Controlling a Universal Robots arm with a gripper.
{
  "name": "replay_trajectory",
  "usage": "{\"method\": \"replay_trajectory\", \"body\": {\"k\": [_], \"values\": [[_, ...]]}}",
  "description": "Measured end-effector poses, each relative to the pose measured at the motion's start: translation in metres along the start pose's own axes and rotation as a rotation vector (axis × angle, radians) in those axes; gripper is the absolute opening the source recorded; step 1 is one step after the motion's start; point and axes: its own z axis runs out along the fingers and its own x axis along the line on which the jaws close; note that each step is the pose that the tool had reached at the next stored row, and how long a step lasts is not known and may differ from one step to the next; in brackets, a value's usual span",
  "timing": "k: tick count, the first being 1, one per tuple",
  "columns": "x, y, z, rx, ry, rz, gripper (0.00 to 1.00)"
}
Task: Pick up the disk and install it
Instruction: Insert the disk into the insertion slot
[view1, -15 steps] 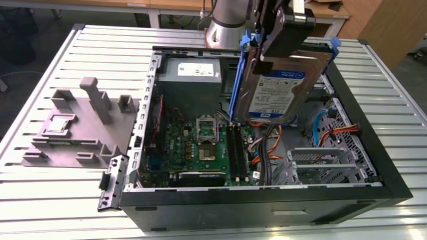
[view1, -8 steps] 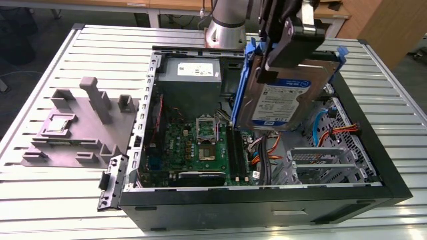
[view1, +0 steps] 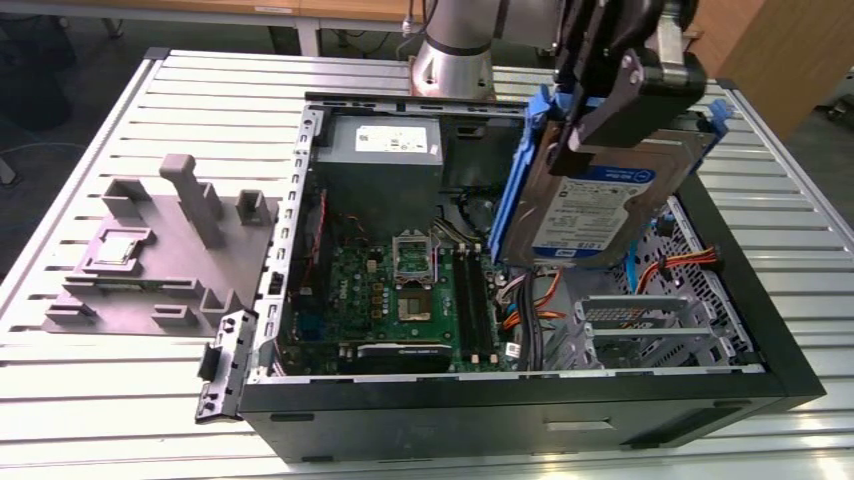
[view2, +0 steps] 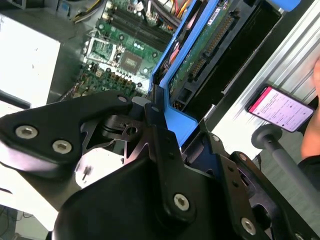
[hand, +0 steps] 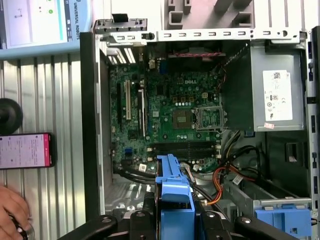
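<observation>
The disk (view1: 603, 205), a silver-grey drive with a white-and-blue label in a bright blue bracket (view1: 513, 190), hangs tilted on edge above the exterior view's right half of the open computer case (view1: 534, 400). My gripper (view1: 577, 140) is shut on its upper end, at the blue bracket. In the second wrist view the black fingers (view2: 155, 125) clamp the blue bracket (view2: 176, 122), and the disk's green circuit side (view2: 200, 50) faces sideways. In the first wrist view the blue bracket (hand: 172, 192) sticks out from my gripper (hand: 174, 212) over the case floor.
Inside the case lie the motherboard (view1: 400, 290), a grey power supply box (view1: 380, 150) with a white sticker, orange cables (view1: 667, 265) and a metal drive cage (view1: 641, 320). A grey fixture (view1: 160, 250) stands at the exterior view's left. A phone (hand: 25, 150) and a hand (hand: 12, 210) are beside the case.
</observation>
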Motion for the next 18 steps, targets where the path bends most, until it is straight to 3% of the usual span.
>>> {"method": "replay_trajectory", "body": {"k": [4,11,18], "values": [[0.0007,-0.0055,0.0008,-0.0001,0.0003,-0.004,0.36],[0.0065,-0.0089,0.0027,-0.0001,0.0003,-0.009,0.36],[0.0068,-0.0092,0.0028,-0.0002,0.0004,-0.009,0.36]]}}
